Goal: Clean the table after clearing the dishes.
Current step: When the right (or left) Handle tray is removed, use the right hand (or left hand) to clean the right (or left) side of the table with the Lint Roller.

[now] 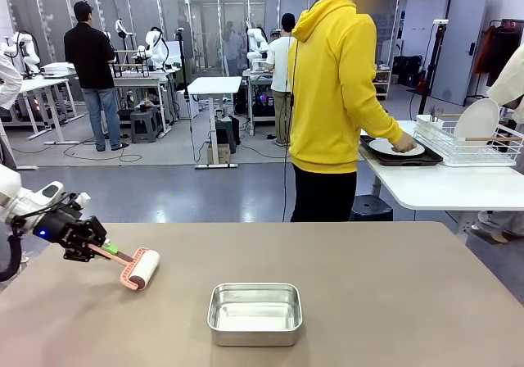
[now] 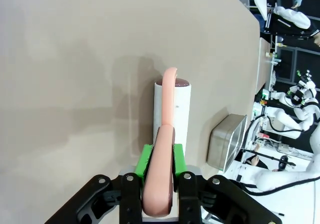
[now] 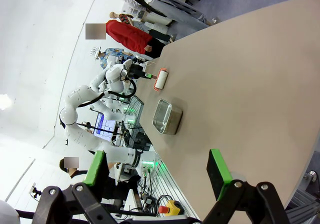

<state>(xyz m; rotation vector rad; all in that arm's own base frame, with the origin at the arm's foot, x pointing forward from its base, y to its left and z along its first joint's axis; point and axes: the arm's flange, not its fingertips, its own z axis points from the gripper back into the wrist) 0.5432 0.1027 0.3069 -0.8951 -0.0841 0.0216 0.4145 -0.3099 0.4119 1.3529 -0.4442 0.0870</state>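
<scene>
Pink-framed white roller [image 1: 141, 269], clamped by left pincer [image 1: 100, 249], touches matte table [image 1: 368, 301].

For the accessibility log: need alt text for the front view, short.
The left gripper holds a pink-framed roller by its handle, white roll resting on the brown table, near a steel pan. Beyond, a person in a yellow hoodie touches a white plate on a dark tray.
</scene>
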